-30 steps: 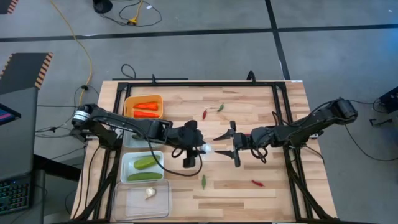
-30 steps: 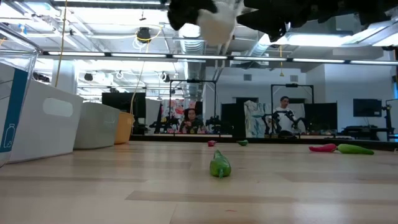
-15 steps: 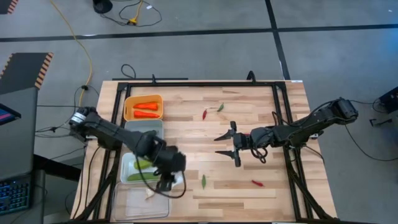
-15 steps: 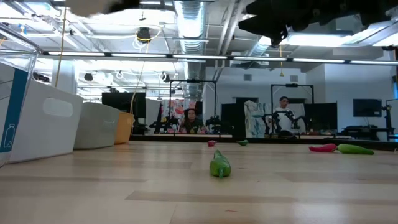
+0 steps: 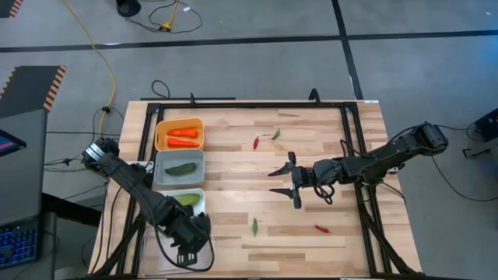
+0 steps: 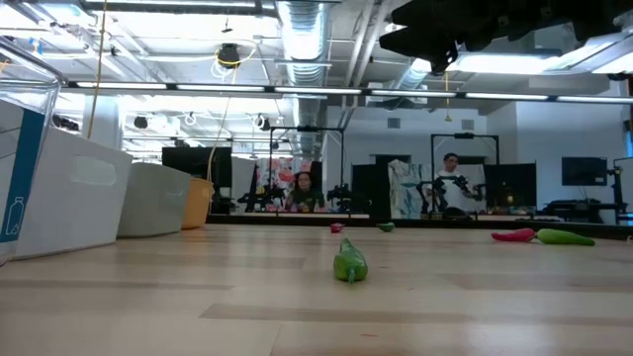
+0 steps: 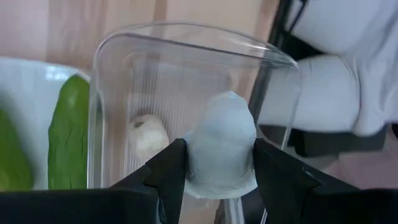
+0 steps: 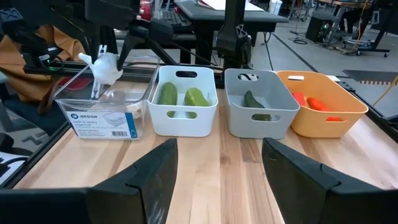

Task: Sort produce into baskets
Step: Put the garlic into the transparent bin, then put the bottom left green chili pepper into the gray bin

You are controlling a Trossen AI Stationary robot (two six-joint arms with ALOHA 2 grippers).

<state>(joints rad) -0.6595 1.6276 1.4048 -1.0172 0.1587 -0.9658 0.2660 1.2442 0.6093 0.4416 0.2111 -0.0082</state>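
High view: the left gripper [image 5: 187, 247] is seen at lower left over the clear bin [image 5: 204, 263], while the right gripper [image 5: 285, 180] is held spread open at centre above the table [image 5: 311, 233]. Left wrist view: a garlic bulb [image 7: 221, 144] is clamped between the fingers [image 7: 165, 171] above the clear bin, where a second garlic bulb [image 7: 148, 133] is seen on the floor at centre. Right wrist view: from left to right, the clear, white bin [image 8: 183, 121], grey bin [image 8: 258, 124] and orange bin [image 8: 323, 121] are lined up, the held bulb being at upper left.
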